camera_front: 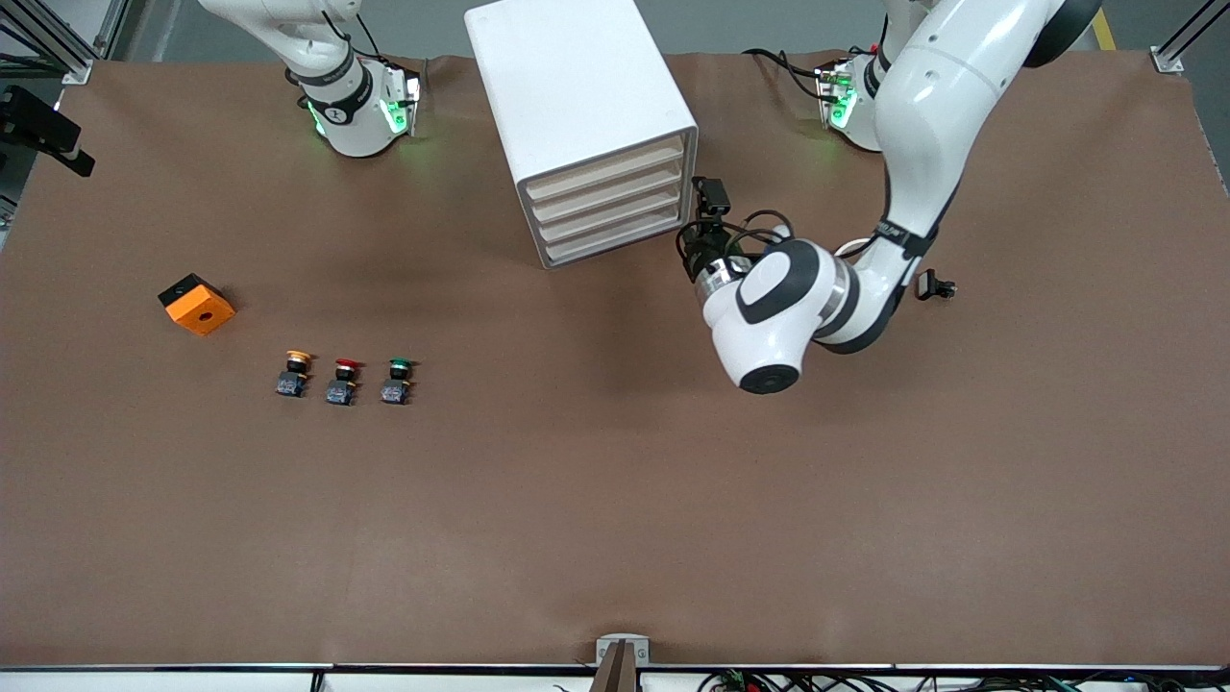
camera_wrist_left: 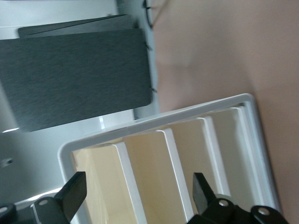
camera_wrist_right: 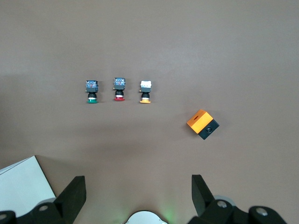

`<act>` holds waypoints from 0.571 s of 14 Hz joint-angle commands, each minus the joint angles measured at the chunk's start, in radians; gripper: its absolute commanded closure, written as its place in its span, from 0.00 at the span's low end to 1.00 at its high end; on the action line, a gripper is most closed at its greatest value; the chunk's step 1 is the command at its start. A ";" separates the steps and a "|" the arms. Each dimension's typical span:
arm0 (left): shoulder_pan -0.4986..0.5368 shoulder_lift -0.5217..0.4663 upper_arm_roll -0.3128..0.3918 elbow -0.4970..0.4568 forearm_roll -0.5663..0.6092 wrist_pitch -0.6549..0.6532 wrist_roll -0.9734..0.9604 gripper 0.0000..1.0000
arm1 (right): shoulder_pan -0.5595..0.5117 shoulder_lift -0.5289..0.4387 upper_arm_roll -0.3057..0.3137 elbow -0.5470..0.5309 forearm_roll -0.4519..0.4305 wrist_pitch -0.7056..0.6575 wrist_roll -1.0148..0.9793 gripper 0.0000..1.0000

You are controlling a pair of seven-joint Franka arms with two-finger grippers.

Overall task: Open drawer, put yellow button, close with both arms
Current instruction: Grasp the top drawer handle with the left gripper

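The white cabinet stands at the table's middle, near the robots' bases. All four of its cream drawers are shut. The uppermost drawer also shows in the left wrist view. My left gripper is open and empty, right in front of the drawer fronts at the edge toward the left arm's end; in the left wrist view the drawer fronts lie between its fingers. The yellow button lies on the table, also in the right wrist view. My right gripper is open and empty, high over the table near its base.
A red-capped button and a green-capped button lie in a row beside the yellow one. An orange and black block lies toward the right arm's end. A small black part lies by the left arm.
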 commanded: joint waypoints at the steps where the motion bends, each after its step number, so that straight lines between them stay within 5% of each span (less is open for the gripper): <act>1: -0.005 0.013 -0.034 -0.013 -0.056 -0.049 -0.045 0.00 | 0.006 0.008 -0.004 0.007 -0.012 -0.010 0.009 0.00; 8: -0.078 0.022 -0.032 -0.090 -0.094 -0.077 -0.045 0.00 | 0.006 0.069 -0.004 0.016 -0.015 -0.010 -0.003 0.00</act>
